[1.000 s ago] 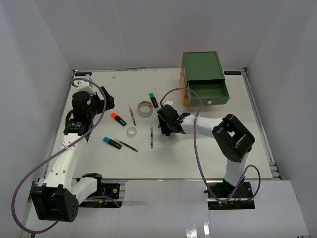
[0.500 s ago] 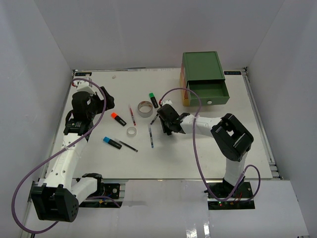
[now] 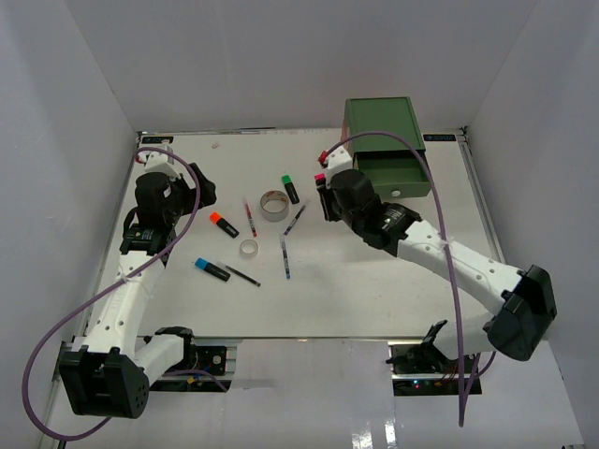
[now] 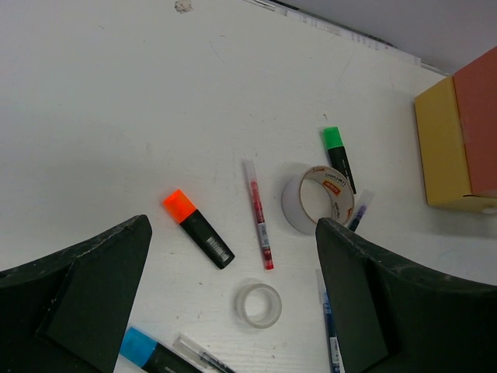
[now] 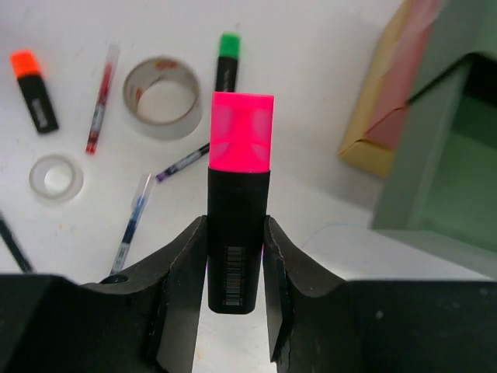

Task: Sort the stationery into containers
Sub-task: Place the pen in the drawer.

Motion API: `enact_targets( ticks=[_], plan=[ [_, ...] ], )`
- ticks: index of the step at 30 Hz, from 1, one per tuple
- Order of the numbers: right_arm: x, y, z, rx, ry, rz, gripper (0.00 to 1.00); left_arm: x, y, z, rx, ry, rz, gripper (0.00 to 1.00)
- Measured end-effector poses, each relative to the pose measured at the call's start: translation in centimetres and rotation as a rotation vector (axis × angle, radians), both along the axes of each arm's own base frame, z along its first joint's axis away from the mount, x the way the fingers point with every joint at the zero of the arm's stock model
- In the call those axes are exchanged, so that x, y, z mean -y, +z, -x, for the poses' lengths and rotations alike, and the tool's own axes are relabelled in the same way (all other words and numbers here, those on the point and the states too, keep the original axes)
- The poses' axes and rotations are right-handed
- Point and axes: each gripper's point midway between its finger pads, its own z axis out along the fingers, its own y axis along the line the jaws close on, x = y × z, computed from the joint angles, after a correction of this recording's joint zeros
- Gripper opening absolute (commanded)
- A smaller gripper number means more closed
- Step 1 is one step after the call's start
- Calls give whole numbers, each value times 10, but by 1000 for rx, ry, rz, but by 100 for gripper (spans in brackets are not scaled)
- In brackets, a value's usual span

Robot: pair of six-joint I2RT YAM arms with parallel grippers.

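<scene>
My right gripper (image 3: 323,192) is shut on a pink-capped highlighter (image 5: 239,225) and holds it upright above the table, just left of the open green drawer (image 3: 395,175) of the drawer unit (image 3: 379,122). My left gripper (image 3: 201,187) is open and empty above the back left of the table. On the table lie an orange highlighter (image 3: 223,224), a green highlighter (image 3: 290,188), a blue highlighter (image 3: 211,269), a grey tape roll (image 3: 273,206), a small whitish tape roll (image 3: 248,248), a red pen (image 3: 250,218) and a blue pen (image 3: 285,257).
A purple pen (image 3: 296,218) lies beside the grey tape and a dark pen (image 3: 242,276) beside the blue highlighter. The unit's orange and yellow side (image 4: 444,148) faces the stationery. White walls close in the table's left, back and right.
My right gripper has risen off the table with the pink highlighter. The left arm has not moved.
</scene>
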Motion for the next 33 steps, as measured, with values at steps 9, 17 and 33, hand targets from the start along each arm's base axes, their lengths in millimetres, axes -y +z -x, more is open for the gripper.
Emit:
enact_targets(
  ticks=[9, 17, 33],
  plan=[
    [101, 70, -45, 102, -318, -150, 20, 4, -5, -1, -16, -18, 10, 98],
    [145, 68, -62, 70, -468, -214, 21, 6, -5, -1, -16, -25, 16, 98],
    [174, 56, -90, -56, -755, -562, 30, 6, -4, -1, -15, -26, 16, 98]
  ],
)
